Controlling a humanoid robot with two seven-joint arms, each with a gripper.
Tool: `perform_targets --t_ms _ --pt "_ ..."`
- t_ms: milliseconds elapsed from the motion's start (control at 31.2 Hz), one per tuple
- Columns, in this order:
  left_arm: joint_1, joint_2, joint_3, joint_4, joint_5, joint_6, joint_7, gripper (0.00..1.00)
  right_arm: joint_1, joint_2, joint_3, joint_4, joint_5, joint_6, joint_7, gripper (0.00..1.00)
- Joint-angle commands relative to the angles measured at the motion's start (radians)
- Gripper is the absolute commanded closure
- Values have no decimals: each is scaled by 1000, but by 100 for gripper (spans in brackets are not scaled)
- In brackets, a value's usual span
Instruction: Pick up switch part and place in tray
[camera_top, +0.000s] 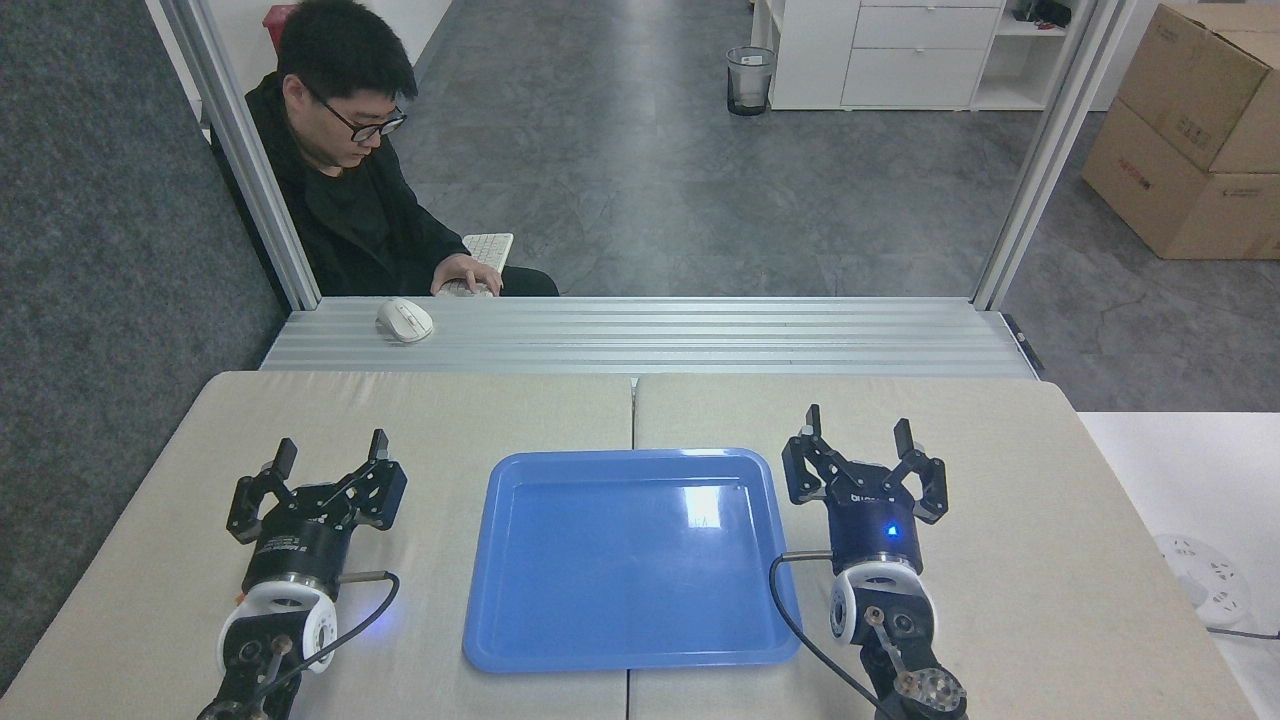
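Observation:
The blue tray (630, 640) lies in the middle of the beige table with nothing in it. My left gripper (332, 450) is held open above the table to the tray's left, fingers spread and nothing between them. On the tray's right my right gripper (858, 428) also stands open with nothing held. The switch part is out of view.
A person (345, 190) sits behind the aluminium rail (650, 335) at the far left with a hand on a keyboard (487, 247). A white mouse (404, 319) lies on the rail. A white power strip (1200, 580) sits off the table's right edge.

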Motion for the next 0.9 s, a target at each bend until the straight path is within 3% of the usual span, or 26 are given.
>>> perform_targets --t_ms 0,864 --pt "3 6 -3 0 1 0 -1 1 0 0 0 1 0 0 1 0" --pt "15 6 11 6 1 2 5 1 0 0 0 1 0 0 -1 0"
